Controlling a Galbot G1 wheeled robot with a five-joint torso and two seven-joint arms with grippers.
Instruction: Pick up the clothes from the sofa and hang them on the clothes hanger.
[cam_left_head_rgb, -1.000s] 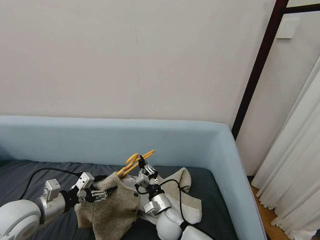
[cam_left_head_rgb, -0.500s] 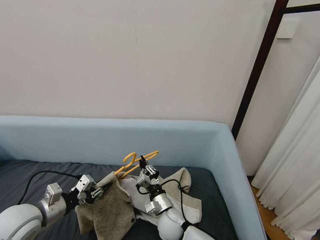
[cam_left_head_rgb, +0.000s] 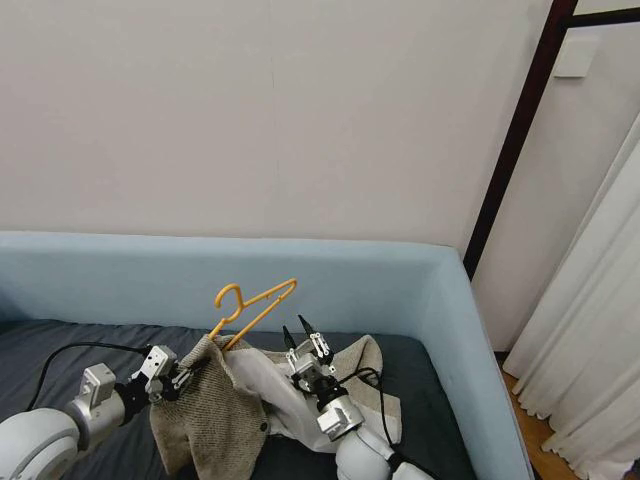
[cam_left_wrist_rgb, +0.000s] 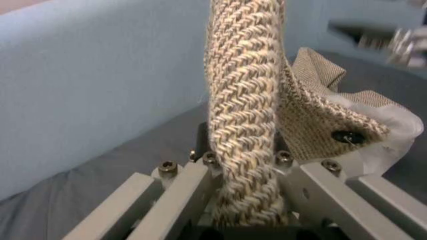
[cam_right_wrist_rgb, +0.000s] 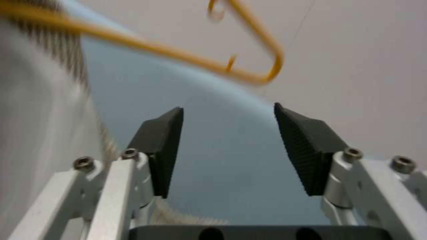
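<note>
Now the hanging step looks under way. At the near left, the left end effector (cam_left_head_rgb: 177, 379) is clamped on a thick fold of the garment (cam_left_head_rgb: 215, 420), holding it partly raised off the sofa (cam_left_head_rgb: 300, 280) and its dark grey seat (cam_left_head_rgb: 60, 350). The hanger (cam_left_head_rgb: 256, 303), a thin orange rod with a curled hook (cam_left_head_rgb: 228, 293), pokes up out of the cloth. The right end effector (cam_left_head_rgb: 303, 336) sits just right of it, jaws apart, gripping nothing. Next, I judge, it has to close on that slim, slippery rod while the floppy cloth is drawn over the bare shoulder. The knit is coarse, beige-brown and heavy, with a smooth white lining (cam_left_head_rgb: 275, 385) and a dark round button (cam_left_wrist_rgb: 347, 136).
</note>
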